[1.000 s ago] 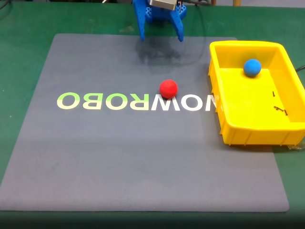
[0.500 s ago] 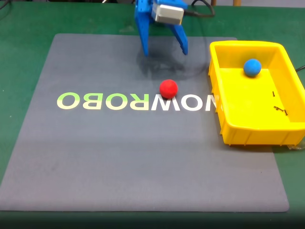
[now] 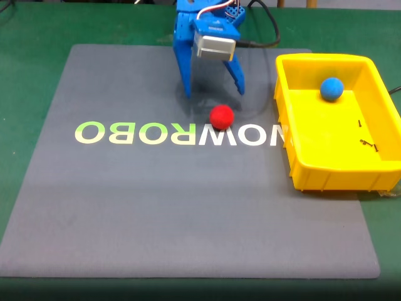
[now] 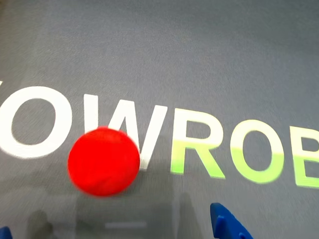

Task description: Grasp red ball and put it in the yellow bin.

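- I have the gripper with its two blue fingers spread wide apart and nothing between them, tips pointing down at the mat near the middle of its far edge.
- The red ball lies free on the mat, about midway across and nearer the far edge than the near one, just on the near side of the fingertips and touching the white W of the lettering; the wrist view shows it low and left, with one blue fingertip at the bottom edge.
- I judge the wide spread is there so the fingers can straddle the ball once I come forward and down.
- The yellow bin sits at the mat's right edge, toward its far right corner, a short carry away.
- A blue ball lies in the bin's far part, so I need not disturb it.
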Controlling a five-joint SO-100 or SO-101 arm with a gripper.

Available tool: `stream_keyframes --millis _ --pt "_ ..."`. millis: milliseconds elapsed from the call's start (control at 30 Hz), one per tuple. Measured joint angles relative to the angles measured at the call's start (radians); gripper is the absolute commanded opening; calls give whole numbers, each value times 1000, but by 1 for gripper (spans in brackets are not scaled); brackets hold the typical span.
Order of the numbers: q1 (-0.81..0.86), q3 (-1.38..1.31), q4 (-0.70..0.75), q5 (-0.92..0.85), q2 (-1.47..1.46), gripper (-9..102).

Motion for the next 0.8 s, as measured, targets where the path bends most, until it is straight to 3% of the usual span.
stream_keyframes --millis 300,800 --pt "-52 -55 -114 25 -169 42" --pt "-57 -178 -155 52 -342 38"
